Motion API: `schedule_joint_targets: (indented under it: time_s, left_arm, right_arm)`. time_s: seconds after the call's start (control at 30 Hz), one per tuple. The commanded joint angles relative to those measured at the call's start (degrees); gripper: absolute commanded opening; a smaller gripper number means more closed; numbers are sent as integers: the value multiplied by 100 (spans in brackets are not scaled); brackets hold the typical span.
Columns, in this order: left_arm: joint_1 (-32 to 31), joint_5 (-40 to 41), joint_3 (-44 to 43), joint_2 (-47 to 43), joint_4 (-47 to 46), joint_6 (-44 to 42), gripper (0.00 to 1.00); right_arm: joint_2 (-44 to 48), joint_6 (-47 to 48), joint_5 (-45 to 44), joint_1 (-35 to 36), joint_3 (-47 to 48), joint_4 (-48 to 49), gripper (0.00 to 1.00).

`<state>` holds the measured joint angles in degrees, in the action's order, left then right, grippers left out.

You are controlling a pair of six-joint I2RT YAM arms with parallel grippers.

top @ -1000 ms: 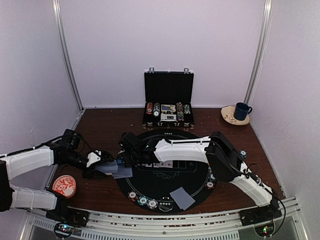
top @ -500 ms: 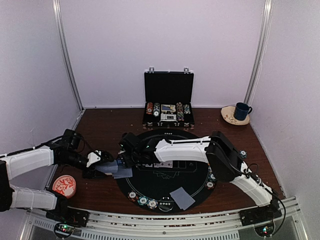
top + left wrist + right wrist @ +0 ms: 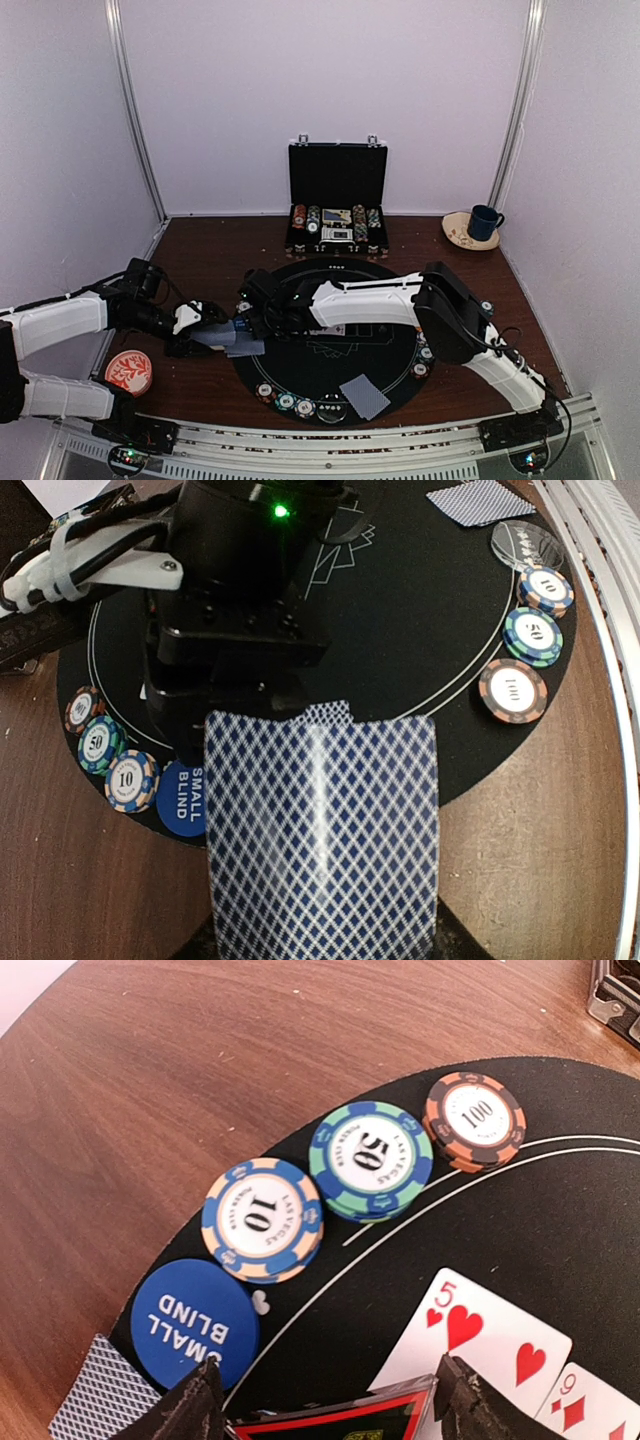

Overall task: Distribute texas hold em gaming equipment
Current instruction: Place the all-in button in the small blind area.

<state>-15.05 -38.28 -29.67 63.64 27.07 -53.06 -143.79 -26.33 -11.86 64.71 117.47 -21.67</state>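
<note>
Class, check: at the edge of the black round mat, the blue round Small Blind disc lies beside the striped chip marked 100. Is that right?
No. At the edge of the black round mat, the blue round Small Blind disc lies beside the striped chip marked 10; the orange chip marked 100 lies further along. The right wrist view shows it.

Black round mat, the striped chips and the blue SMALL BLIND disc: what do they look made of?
Mat: likely fabric-topped foam or rubber. It is matte with no glare and has printed white lines.
Chips: probably moulded plastic or clay composite, with inlaid edge stripes and flat printed centre labels.
SMALL BLIND disc: looks like smooth plastic in a uniform blue, with printed white lettering.
</note>
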Motion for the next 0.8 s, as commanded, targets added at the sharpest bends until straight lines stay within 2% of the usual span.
schedule_joint_targets:
  time_s: [0.0, 0.5, 0.77]
  left_arm:
    - [-7, -52, -44, -3, -131, 38, 14]
    - [-2, -48, -33, -17, -131, 40, 14]
    - [-7, -52, -33, -26, -130, 41, 14]
  right_arm:
    - [196, -78, -41, 116, 65, -27, 73]
    - [170, -267, -156, 171, 187, -176, 79]
    - [623, -450, -34, 206, -707, 111, 82]
